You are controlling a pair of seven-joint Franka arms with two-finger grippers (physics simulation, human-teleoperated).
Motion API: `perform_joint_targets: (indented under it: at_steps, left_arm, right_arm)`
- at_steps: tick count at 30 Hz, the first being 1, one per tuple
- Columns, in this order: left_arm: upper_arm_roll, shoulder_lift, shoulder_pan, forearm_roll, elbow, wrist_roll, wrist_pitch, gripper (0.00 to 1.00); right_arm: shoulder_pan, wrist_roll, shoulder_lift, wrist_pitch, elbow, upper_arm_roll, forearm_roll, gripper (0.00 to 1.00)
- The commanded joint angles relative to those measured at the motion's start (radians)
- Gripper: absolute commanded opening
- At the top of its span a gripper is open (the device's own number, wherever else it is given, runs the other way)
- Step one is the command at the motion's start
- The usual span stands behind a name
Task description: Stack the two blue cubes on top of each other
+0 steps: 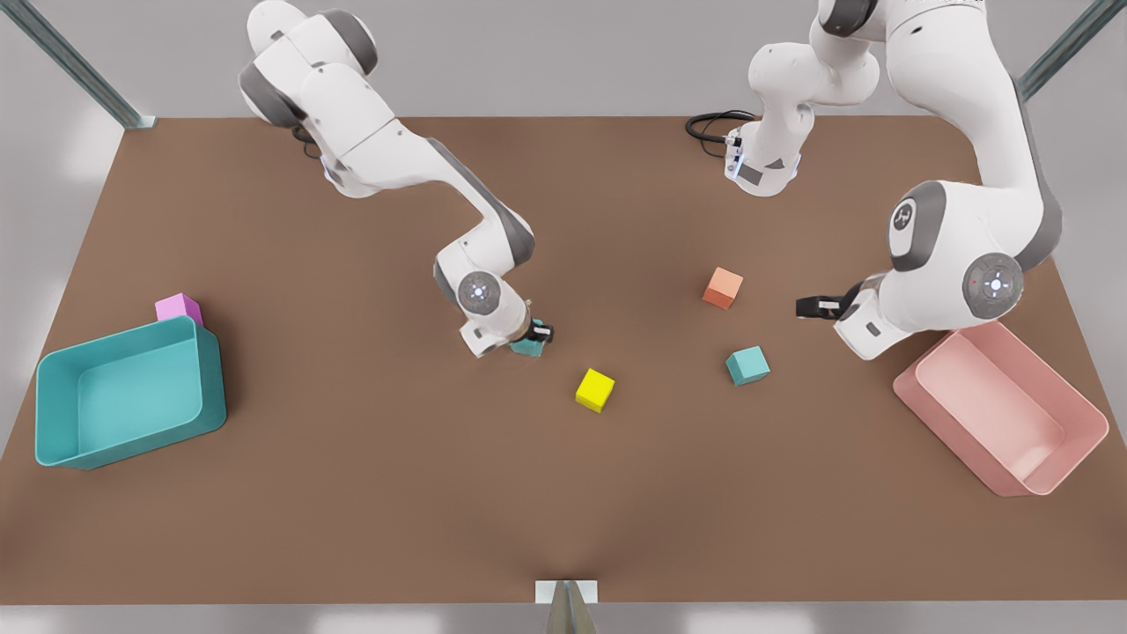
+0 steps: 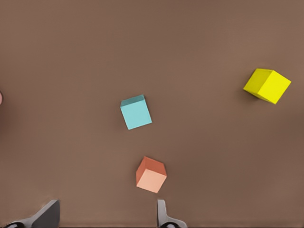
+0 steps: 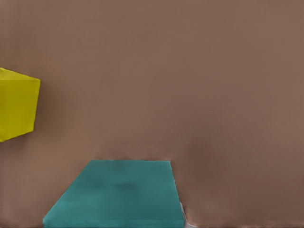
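1. At the front view's far left, on the brown table (image 1: 352,493): a large teal open bin (image 1: 132,436), with a pink-purple cube (image 1: 179,308) just behind its far wall
2. Left of centre: the right gripper (image 1: 534,335), lowered to the table at the first teal cube (image 1: 526,347); cannot tell whether clenched on it or released. Seen from the right wrist view, this cube (image 3: 118,199) very close under the camera, resting on the table
3. Just to the front view's right of that: a yellow cube (image 1: 595,389), near the first teal cube but apart from it; also at the edge of the right wrist view (image 3: 16,109) and in the left wrist view (image 2: 267,85)
4. Right of centre: an orange cube (image 1: 723,288), alone on the table, also in the left wrist view (image 2: 151,174)
5. Nearer the camera than the orange cube: the second teal cube (image 1: 747,364), flat on the table, nothing touching it, well apart from the first; in the left wrist view (image 2: 136,112)
6. Further right: the left gripper (image 1: 814,306), raised above the table beside the orange cube, released and holding nothing, fingers (image 2: 47,216) spread wide in the left wrist view
7. At the far right: a pink open bin (image 1: 995,414), partly under the left arm
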Motion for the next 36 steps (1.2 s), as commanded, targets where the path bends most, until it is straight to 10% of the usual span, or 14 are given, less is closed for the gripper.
perform_joint_targets:
  at_steps: [1, 6, 8, 15, 19, 26, 30, 36]
  left_arm:
    - [0.0, -0.031, -0.014, 0.009, -0.098, -0.163, 0.122, 1.0]
    - [0.0, 0.005, -0.052, 0.012, -0.357, -0.347, 0.576, 1.0]
    - [0.0, 0.04, -0.052, 0.012, -0.371, -0.5, 0.64, 1.0]
    - [0.0, 0.155, -0.072, 0.005, -0.371, -0.757, 0.757, 1.0]
    - [0.0, 0.192, -0.069, 0.005, -0.371, -0.752, 0.763, 1.0]
    - [0.0, 0.201, -0.072, 0.009, -0.415, -0.482, 0.749, 1.0]
    - [-0.002, 0.207, -0.072, 0.011, -0.426, -0.442, 0.751, 1.0]
    - [-0.003, 0.233, -0.077, 0.008, -0.426, -0.442, 0.76, 1.0]
  right_arm:
    - [0.053, 0.554, 0.015, 0.096, 0.002, -0.002, -0.005, 0.71]
    - [0.12, 0.642, 0.091, 0.142, 0.053, -0.008, -0.021, 0.74]
    - [0.126, 0.642, 0.114, 0.142, 0.067, -0.01, -0.021, 1.0]
    - [0.099, 0.649, 0.043, 0.099, 0.084, -0.011, -0.022, 1.0]
    - [-0.084, 0.429, -0.155, -0.234, 0.088, -0.007, -0.019, 1.0]
    - [-0.547, -0.815, -0.11, -0.441, 0.344, -0.014, -0.299, 1.0]
    - [-0.602, -0.793, -0.385, -0.731, 0.358, -0.014, -0.292, 1.0]
    - [-0.59, -0.845, -0.368, -0.734, 0.381, -0.034, -0.317, 1.0]
